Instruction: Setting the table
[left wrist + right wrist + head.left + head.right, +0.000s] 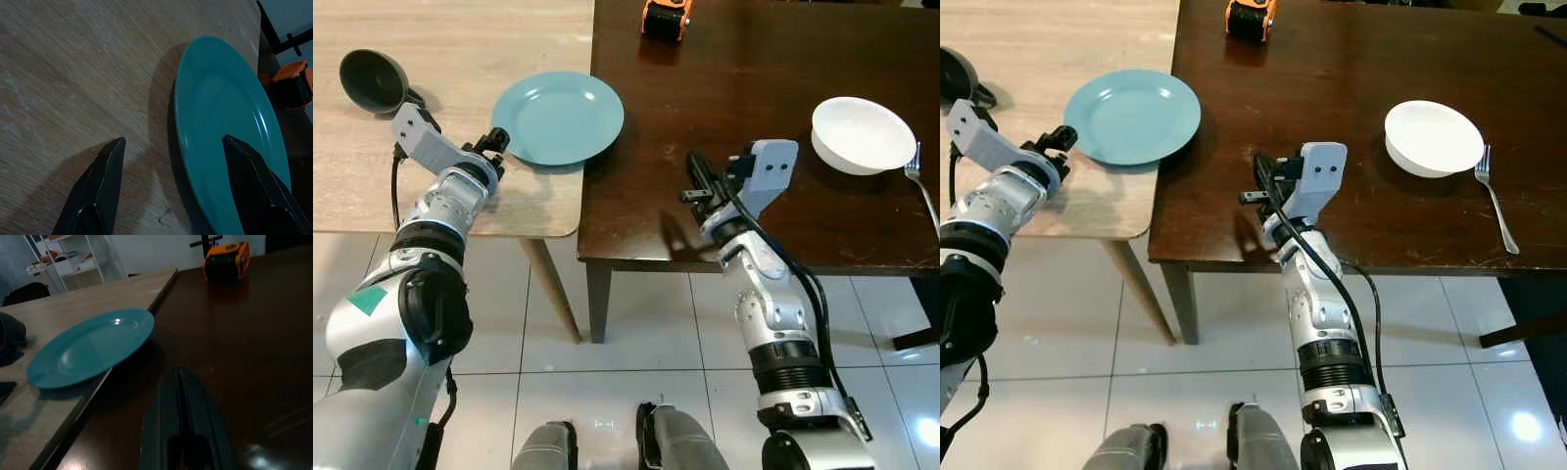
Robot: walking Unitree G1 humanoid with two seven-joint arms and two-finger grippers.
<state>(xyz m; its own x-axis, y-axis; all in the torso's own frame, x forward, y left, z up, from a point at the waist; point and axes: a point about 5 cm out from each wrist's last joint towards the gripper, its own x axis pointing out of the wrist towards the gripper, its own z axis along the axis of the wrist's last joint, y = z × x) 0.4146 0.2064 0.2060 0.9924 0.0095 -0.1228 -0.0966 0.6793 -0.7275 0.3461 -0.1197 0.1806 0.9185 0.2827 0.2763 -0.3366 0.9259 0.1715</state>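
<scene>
The left gripper [171, 186], fingers spread, straddles the near rim of the teal plate [558, 116] (it overhangs the light table's [460, 59] edge); the right gripper [183, 416], fingers pressed together, hovers over the dark table [754, 98]; white bowl [862, 134] and fork [922, 191] lie beyond, to its right.

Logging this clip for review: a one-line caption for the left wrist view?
Open left gripper straddling the near rim of the teal plate on the light wooden table.

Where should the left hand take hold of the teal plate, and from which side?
Probably the near-left rim of the teal plate, approached low from the light table side. The plate lies flat with a thin raised rim, and the left hand is open, one finger outside the rim, the other above it.
</scene>
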